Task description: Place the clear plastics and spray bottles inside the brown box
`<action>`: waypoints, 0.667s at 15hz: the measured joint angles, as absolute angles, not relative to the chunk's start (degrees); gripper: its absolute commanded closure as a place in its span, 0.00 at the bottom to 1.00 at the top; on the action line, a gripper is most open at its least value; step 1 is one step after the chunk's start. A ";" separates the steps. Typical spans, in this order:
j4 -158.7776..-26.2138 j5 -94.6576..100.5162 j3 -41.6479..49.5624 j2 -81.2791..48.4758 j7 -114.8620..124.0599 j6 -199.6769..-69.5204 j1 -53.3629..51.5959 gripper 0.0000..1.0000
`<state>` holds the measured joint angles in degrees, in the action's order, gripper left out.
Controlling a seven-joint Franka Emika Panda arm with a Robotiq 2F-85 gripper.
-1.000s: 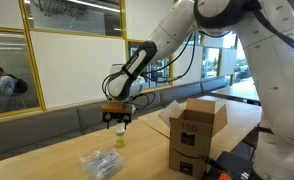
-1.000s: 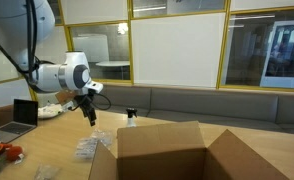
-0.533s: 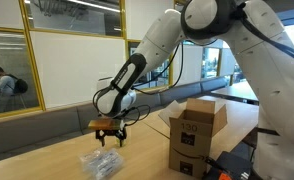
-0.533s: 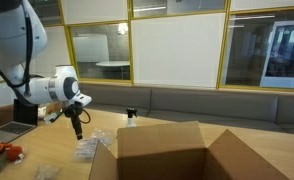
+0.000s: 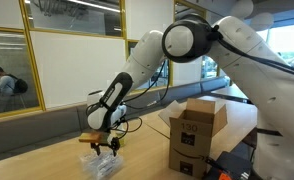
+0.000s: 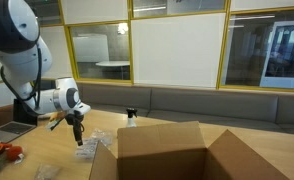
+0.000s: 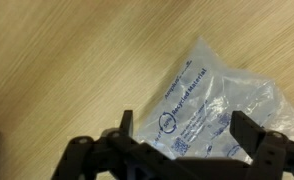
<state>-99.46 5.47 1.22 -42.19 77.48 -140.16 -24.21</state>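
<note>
Brown cardboard stood nearest in an exterior view: the brown box point(image 6: 162, 152), top flaps open, upright on the wooden table point(image 6: 42, 140). Beyond its corner lay the clear plastics point(image 6: 90, 148), a crinkled bundle flat on the wood. The gripper point(image 6: 78, 136) hung just above them, pointing down. In the wrist view its fingers point(image 7: 125, 128) were spread wide over the printed film, with nothing pinched. Farther back the spray bottle point(image 6: 131, 118) stood upright, apart from the plastics, before a grey bench point(image 6: 217, 100).
</note>
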 measured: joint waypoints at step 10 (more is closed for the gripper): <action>-91.62 5.34 5.23 -50.69 85.50 -140.66 -23.55 0.00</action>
